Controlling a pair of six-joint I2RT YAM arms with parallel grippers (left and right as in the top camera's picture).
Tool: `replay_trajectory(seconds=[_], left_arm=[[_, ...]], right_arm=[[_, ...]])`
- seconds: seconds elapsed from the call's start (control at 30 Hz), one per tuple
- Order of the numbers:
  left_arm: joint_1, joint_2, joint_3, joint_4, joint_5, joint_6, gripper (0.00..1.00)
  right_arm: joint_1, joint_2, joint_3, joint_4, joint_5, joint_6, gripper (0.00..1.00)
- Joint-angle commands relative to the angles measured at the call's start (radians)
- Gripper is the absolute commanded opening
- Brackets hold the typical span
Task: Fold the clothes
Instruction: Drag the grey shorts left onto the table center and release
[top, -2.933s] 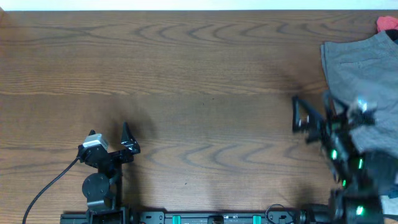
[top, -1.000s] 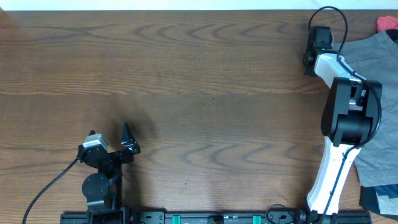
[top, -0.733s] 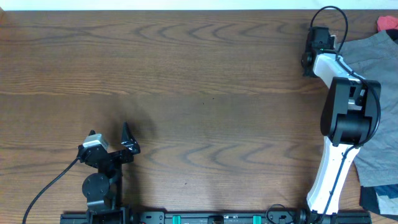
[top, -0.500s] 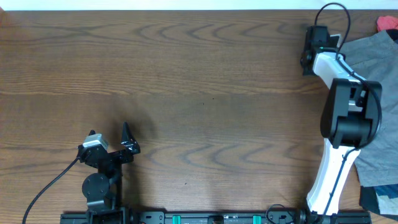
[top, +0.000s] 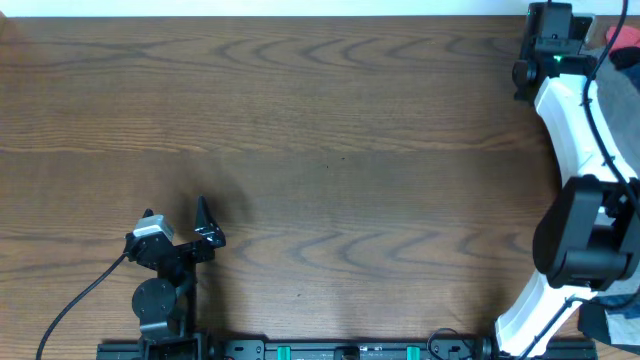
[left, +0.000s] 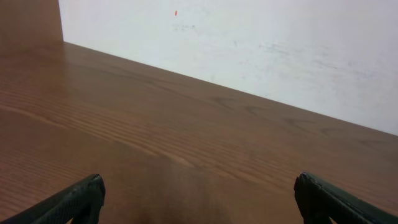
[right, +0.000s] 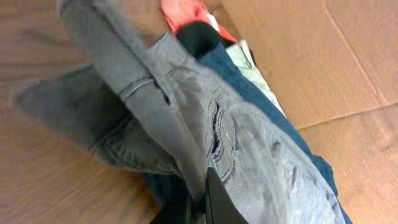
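The wooden counter (top: 330, 150) fills the overhead view, its grain running side to side. The white right arm (top: 565, 110) rises from the counter's near right corner and curves along the right edge to the far right corner. There the right gripper (right: 200, 200) has its jaws closed on a fold of the grey garment (right: 186, 118), the cloth pinched between the dark fingers. The wrist view shows the garment draped in front of the jaws, with a stitched seam and a pocket-like opening. One loose end trails down onto the counter's wood. In the overhead view the arm hides most of it.

Flat brown cardboard (right: 298, 56) lies past the counter's right edge, behind the pile. A dark blue garment (right: 249, 93) sits under and beside the grey one, at that same far right corner.

The black left arm (top: 155, 295) is folded up at the counter's near edge, left of centre. The left gripper (left: 199, 202) has its jaws spread wide, holding nothing and well above bare wood. It points towards the white wall (left: 249, 37) at the counter's far edge.

A red cloth (right: 180, 14) lies at the very far right corner, just beyond the grey garment.
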Motion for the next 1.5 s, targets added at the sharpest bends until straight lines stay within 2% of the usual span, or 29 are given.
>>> replay_trajectory(seconds=[0.0, 0.23, 0.33, 0.6, 0.8, 0.87, 0.97, 1.0, 1.1, 1.17, 1.2, 1.33, 1.47], left_arm=[[0.005, -0.006, -0.017, -0.036, -0.009, 0.013, 0.98], [0.005, -0.006, -0.017, -0.036, -0.009, 0.013, 0.98], [0.005, -0.006, -0.017, -0.036, -0.009, 0.013, 0.98], [0.005, -0.006, -0.017, -0.036, -0.009, 0.013, 0.98], [0.005, -0.006, -0.017, -0.036, -0.009, 0.013, 0.98], [0.005, -0.006, -0.017, -0.036, -0.009, 0.013, 0.98], [0.005, -0.006, -0.017, -0.036, -0.009, 0.013, 0.98], [0.005, -0.006, -0.017, -0.036, -0.009, 0.013, 0.98], [0.005, -0.006, -0.017, -0.036, -0.009, 0.013, 0.98], [0.005, -0.006, -0.017, -0.036, -0.009, 0.013, 0.98], [0.005, -0.006, -0.017, -0.036, -0.009, 0.013, 0.98], [0.005, -0.006, -0.017, -0.036, -0.009, 0.013, 0.98], [0.005, -0.006, -0.017, -0.036, -0.009, 0.013, 0.98]], right_arm=[[0.095, -0.088, 0.014, 0.001, -0.021, 0.024, 0.01], [0.296, -0.141, 0.014, -0.061, -0.116, 0.025, 0.01], [0.381, -0.133, 0.011, -0.100, -0.230, 0.081, 0.02], [0.615, -0.076, 0.005, -0.135, -0.712, 0.252, 0.01], [0.812, 0.011, 0.005, -0.136, -0.803, 0.261, 0.02], [0.870, 0.031, 0.005, -0.139, -0.803, 0.261, 0.18], [0.931, 0.029, 0.006, -0.146, -0.803, 0.260, 0.20], [0.941, 0.022, 0.009, -0.151, -0.797, 0.256, 0.24], [0.942, -0.023, 0.030, -0.194, -0.770, 0.241, 0.58], [0.915, -0.068, 0.047, -0.240, -0.740, 0.242, 0.89], [0.895, -0.093, 0.052, -0.264, -0.729, 0.245, 0.99], [0.745, -0.212, 0.055, -0.405, -0.674, 0.306, 0.99], [0.524, -0.276, 0.055, -0.599, -0.617, 0.338, 0.99]])
